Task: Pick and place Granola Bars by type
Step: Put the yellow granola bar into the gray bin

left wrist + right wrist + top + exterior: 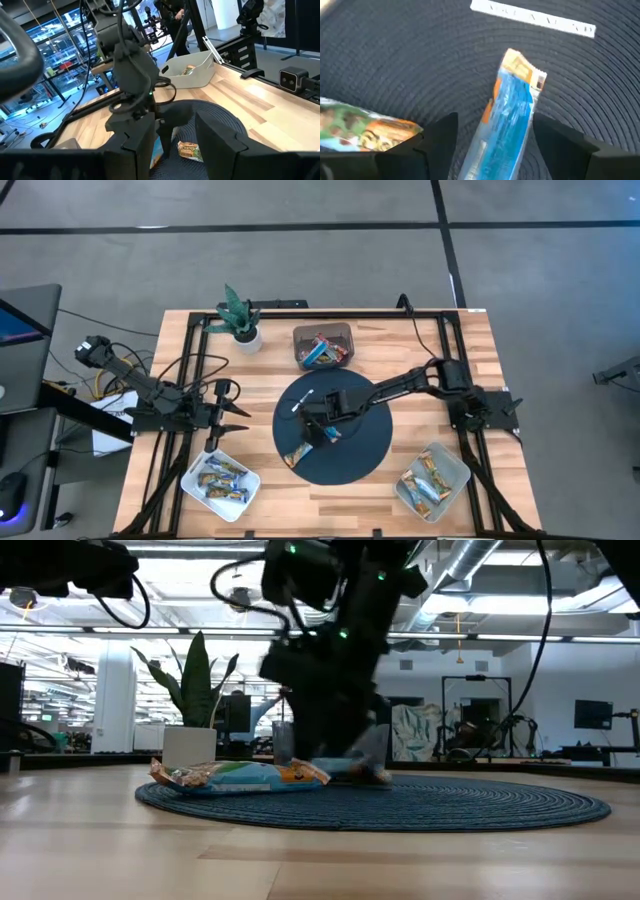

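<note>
The blue bar [507,117] is lying on the round mat [395,60], between the two fingers of the right claw [490,140], and its long axis is running forward out of the gap, with the orange-tipped end pointing away from the wrist toward the white stick [532,20] beyond. The fingers are standing wide on both sides of it and I cannot see them touching the wrapper, so I am judging that the claw is lining itself along the bar's narrow width, because a flat bar is easier to take across its short side. A second bar [367,130], green and orange, is lying just beside one finger, its long axis crossing that of the blue one. In the high view the right claw [325,428] is hanging over the mat's middle, with this second bar [298,456] near the mat's front edge. The brown box [322,348] of mixed bars is sitting beyond the mat, and the sorted trays, left [220,482] and right [432,478], are waiting at the front corners. The left claw [240,412] is resting open beside the mat, just behind the left tray.
</note>
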Available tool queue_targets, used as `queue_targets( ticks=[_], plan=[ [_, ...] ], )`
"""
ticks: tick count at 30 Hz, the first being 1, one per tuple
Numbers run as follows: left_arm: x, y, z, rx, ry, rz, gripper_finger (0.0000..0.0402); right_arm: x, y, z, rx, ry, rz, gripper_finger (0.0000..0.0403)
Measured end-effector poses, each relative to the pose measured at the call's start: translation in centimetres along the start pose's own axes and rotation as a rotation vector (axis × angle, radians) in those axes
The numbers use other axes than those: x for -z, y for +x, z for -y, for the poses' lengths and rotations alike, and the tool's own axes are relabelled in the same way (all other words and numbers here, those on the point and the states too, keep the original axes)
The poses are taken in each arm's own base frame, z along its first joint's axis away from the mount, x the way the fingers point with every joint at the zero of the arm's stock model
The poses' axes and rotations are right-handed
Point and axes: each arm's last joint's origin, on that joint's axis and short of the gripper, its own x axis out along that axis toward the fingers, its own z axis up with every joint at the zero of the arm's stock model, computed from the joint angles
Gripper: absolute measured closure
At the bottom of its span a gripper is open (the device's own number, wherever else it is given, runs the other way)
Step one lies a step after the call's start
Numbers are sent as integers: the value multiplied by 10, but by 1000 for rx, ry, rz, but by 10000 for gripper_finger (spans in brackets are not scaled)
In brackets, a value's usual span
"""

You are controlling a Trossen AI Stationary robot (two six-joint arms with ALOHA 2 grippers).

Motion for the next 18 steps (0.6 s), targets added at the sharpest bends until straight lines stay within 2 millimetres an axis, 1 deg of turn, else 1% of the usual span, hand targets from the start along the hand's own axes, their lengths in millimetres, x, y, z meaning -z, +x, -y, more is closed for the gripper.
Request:
queue_targets(
  ticks=[3,5,11,14,18],
  plan=[
    [0,0,0,0,6,0,265,-2,8,0,-3,6,3,154],
    [0,0,0,-1,7,1,265,3,12,3,23,1,-38,154],
    [0,0,0,-1,13,0,265,1,9,3,20,5,-23,157],
    [0,0,0,-1,14,-1,265,1,8,3,18,4,-22,179],
    [0,0,0,0,14,-1,265,2,8,2,19,-7,-24,235]
  ],
)
